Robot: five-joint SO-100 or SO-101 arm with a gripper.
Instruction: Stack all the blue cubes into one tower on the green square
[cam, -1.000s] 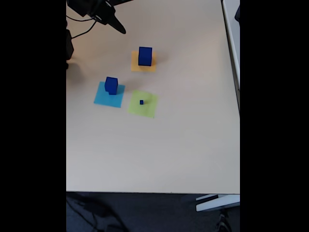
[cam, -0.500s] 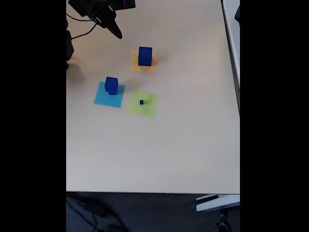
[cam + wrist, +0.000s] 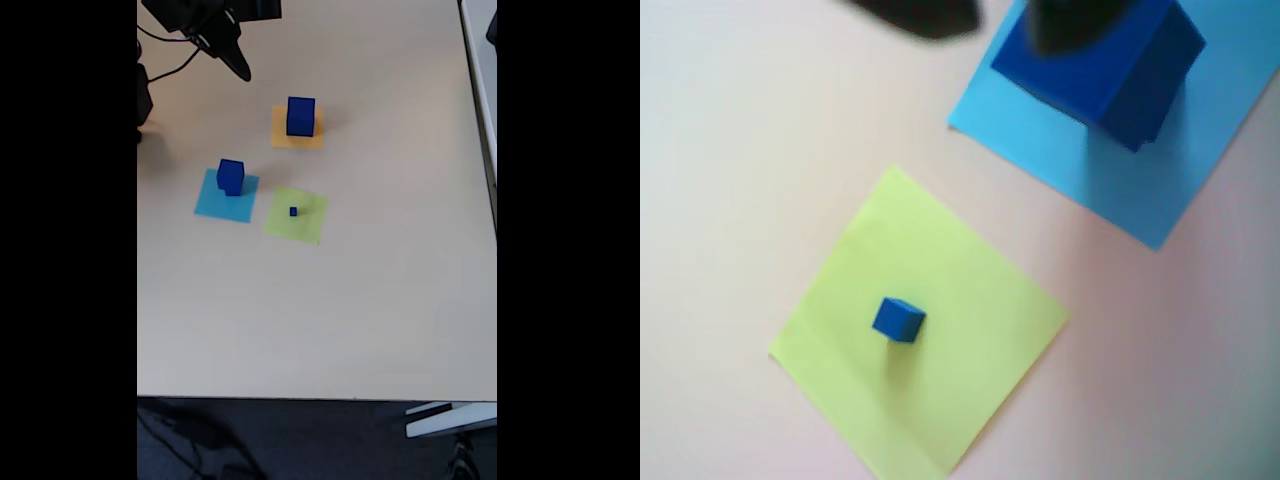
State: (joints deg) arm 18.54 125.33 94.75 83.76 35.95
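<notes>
— Black gripper (image 3: 238,68), yours? Open or closed?
— Mine. Cannot tell; fingers read as one dark wedge in the fixed view. Nothing held, nothing touched.
— Pose?
— Arm reaches in from the table's (image 3: 400,300) top-left corner, tip angled down-right, well apart from every cube.
— Cubes?
— Tiny cube (image 3: 899,320) on the green square (image 3: 970,380). Mid-size cube (image 3: 1110,60) on the light-blue square (image 3: 1140,180), large cube (image 3: 300,115) on the orange square (image 3: 296,141).
— Room?
— Bare tabletop right and below the squares.
</notes>
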